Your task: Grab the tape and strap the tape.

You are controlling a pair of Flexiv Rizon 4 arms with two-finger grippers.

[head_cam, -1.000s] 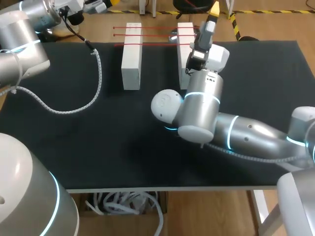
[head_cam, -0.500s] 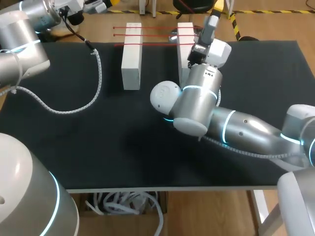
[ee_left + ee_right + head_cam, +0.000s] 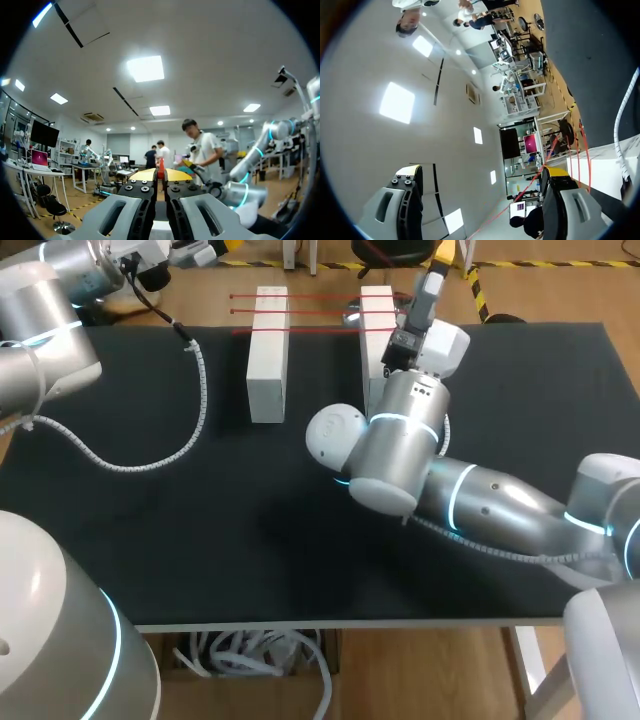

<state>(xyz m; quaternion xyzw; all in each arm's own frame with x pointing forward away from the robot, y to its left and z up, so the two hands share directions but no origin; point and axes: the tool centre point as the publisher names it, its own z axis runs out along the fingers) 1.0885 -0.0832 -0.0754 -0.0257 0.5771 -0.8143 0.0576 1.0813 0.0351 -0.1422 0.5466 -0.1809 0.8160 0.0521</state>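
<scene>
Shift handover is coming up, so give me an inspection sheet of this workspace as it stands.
Surface: black table, dark matte top.
Job's things: red tape in three strands, stretched between a left white block and a right white block near the far edge.
Clutter: nothing seen.
Grippers: right gripper open by the right white block, a strand between its fingers; left gripper shut on the red tape.
Cables: white ribbed hose trailing over the table's left part.
Surroundings: wooden floor with yellow-black hazard tape; people and other robot stations in the lab.
</scene>
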